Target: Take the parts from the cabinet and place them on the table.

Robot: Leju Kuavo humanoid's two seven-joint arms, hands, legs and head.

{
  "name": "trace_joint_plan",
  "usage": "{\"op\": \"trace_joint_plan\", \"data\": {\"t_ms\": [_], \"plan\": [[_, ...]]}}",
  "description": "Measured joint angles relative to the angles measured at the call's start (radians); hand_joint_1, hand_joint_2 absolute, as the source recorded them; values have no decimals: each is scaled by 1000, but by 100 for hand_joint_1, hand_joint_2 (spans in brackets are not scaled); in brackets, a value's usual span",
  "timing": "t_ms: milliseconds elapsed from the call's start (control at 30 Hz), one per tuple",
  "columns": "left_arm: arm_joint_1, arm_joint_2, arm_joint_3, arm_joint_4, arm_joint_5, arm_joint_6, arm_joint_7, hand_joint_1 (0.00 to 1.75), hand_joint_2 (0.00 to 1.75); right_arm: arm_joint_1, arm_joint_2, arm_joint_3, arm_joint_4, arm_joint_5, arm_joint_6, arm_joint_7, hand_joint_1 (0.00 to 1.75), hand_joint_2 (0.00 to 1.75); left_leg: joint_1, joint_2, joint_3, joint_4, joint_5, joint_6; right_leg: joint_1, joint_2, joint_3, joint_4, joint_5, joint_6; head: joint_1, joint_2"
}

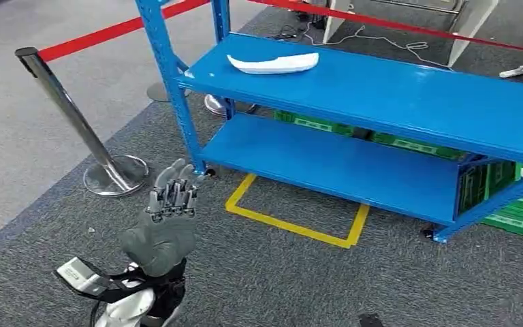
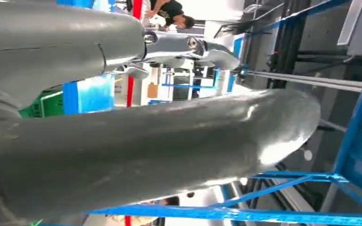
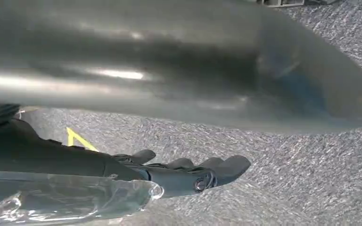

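Left hand (image 1: 170, 204) was raised over the grey carpet (image 1: 265, 272) w/ fingers (image 1: 173, 194) extended side by side and nothing in them, short of the blue cabinet (image 1: 381, 102). The white part (image 1: 274, 63) lay flat on the cabinet's top shelf, well ahead of the fingers and off to their right, near the shelf's front-left corner post (image 1: 170, 75). Its long axis ran roughly along the shelf's front edge; the narrower, pointed end faced the post, the blunter end faced away toward mid-shelf.

Judged from here, the step in hand was the reach. Doing it well meant lifting the fingers clear of the shelf's front lip, keeping inboard of the post, then coming down across the part's short width near its middle, so it wouldn't pivot or slide on the smooth shelf.

Right hand (image 3: 188, 174), seen in its wrist view, hung over carpet, fingers straight and slightly apart, holding nothing. A chrome stanchion (image 1: 75, 122) w/ red belt stood to the left of the left fingers.
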Motion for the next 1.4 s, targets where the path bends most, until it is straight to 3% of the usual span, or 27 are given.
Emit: {"op": "trace_joint_plan", "data": {"t_ms": [67,100,133,167,233,267,300,400,467,500,567,600,633,667,700,767,800,867,967,1000,1100,1133,1167,1200,1267,1300,1400], "plan": [[0,0,1,0,0,-2,0,0,0,2,0,0,0,0,0,1,0,0,-4,0,0,0,-1,4,1,0,-75,165,-73,1,2,0],[0,0,1,0,-1,-8,0,0,0,3,0,0,0,0,0,8,0,0,-6,0,0,0,-2,6,1,0,-101,218,-87,1,2,0],[0,0,2,0,-6,-12,0,0,0,3,0,0,0,0,0,14,0,0,-7,-1,1,0,-2,6,1,0,-106,224,-76,-1,2,0],[1,-1,3,0,-13,-16,0,0,0,2,0,0,0,1,0,19,0,0,-8,-2,3,0,-3,6,2,0,-86,182,-42,-3,2,0],[0,-3,6,0,-26,-26,0,0,0,1,0,0,0,3,0,25,0,0,-8,-3,11,1,-6,2,2,0,1,7,48,-11,2,0],[1,-3,7,0,-31,-37,0,0,0,0,0,0,0,4,0,25,0,0,-8,-3,12,1,-8,-2,2,0,33,-62,62,-12,3,0],[0,-3,8,-1,-33,-51,0,0,0,-1,0,0,0,5,3,23,0,0,-16,-4,7,7,-10,-8,5,1,48,-82,52,-13,2,0],[2,-4,12,-16,-51,-100,0,0,0,2,-1,-2,0,11,11,14,0,0,-10,-4,8,-6,-22,-25,12,3,41,-80,41,-32,-2,0],[4,-5,15,-27,-56,-114,0,0,0,1,-1,-3,0,13,16,7,0,0,-9,-1,11,13,-29,-40,4,5,60,-88,39,-45,-3,0],[4,-5,16,-32,-57,-118,0,0,0,1,-1,-4,0,13,16,4,0,0,-8,-1,-13,58,-49,-46,3,4,67,-88,33,-52,-14,0],[6,-6,21,-33,-53,-118,0,0,0,1,-1,-4,0,13,12,0,0,0,-6,0,-107,217,-121,-52,3,-2,81,-88,33,-54,-13,0],[7,-6,23,-33,-50,-113,0,0,0,1,-1,-4,0,13,8,-3,0,0,-6,0,-150,279,-137,-54,3,-2,85,-87,28,-55,-13,0],[9,-6,26,-33,-48,-109,0,0,0,1,-1,-5,0,13,6,-5,0,0,-6,0,-174,297,-124,-53,3,0,89,-87,23,-54,-13,0],[10,-7,29,-33,-46,-108,0,0,0,1,-1,-6,0,13,5,-6,0,0,-6,0,-173,273,-87,-52,3,2,96,-87,16,-53,-13,0],[11,-8,31,-33,-45,-107,0,0,0,2,-1,-8,0,13,5,-6,0,0,-6,0,-155,218,-36,-49,3,4,105,-87,9,-51,-13,0],[11,-8,32,-33,-45,-101,0,0,0,2,-1,-11,0,15,5,-9,0,0,-6,2,-91,53,71,-41,2,7,121,-88,-10,-41,-13,0],[11,-8,33,-33,-42,-101,0,0,0,0,-1,-13,0,15,5,-9,0,0,-9,3,-76,24,65,-37,12,8,119,-82,-23,-31,-15,0],[12,-9,34,-33,-29,-104,0,0,0,0,-1,-17,0,16,5,-10,0,0,-9,0,-78,20,54,-23,10,7,122,-92,-27,-25,-8,0],[13,-13,38,-33,-13,-111,0,0,0,-2,-1,-20,0,16,5,-12,0,0,-4,-2,-67,10,48,-4,7,5,135,-94,-42,-7,-6,0],[13,-12,39,-33,-12,-112,0,0,0,-3,-1,-20,0,16,5,-14,0,0,-4,-1,-62,9,43,3,9,3,118,-54,-65,-5,-3,0],[14,-12,42,-31,-11,-112,0,0,0,-1,-1,-21,0,16,5,-14,0,0,-6,0,-56,9,33,12,9,3,-17,182,-158,-2,-2,0],[14,-12,43,-30,-11,-112,0,0,0,1,-1,-22,0,16,5,-14,0,0,-7,-2,-53,9,31,12,9,3,-48,218,-153,-2,-2,0],[14,-12,43,-29,-11,-112,0,0,0,1,-1,-22,0,15,5,-14,0,0,-7,-4,-49,9,28,12,9,3,-53,203,-123,-3,-2,0],[14,-12,43,-29,-11,-112,0,0,0,0,-1,-23,0,16,5,-14,0,0,-7,-5,-42,9,24,10,9,3,-37,147,-73,-4,-1,0],[14,-12,43,-29,-11,-113,0,0,0,-2,-1,-23,0,15,5,-14,0,0,-7,-7,-27,10,17,2,8,2,28,-25,34,-7,-1,0],[14,-12,43,-29,-8,-115,0,0,0,-2,-1,-24,0,16,5,-14,0,0,-11,-7,-25,11,13,-3,9,3,45,-64,34,-9,-2,0],[14,-12,42,-29,2,-120,0,0,0,-1,-1,-28,0,16,5,-13,0,0,-12,-8,-27,9,19,-18,13,7,45,-71,40,-25,-4,0]]}}
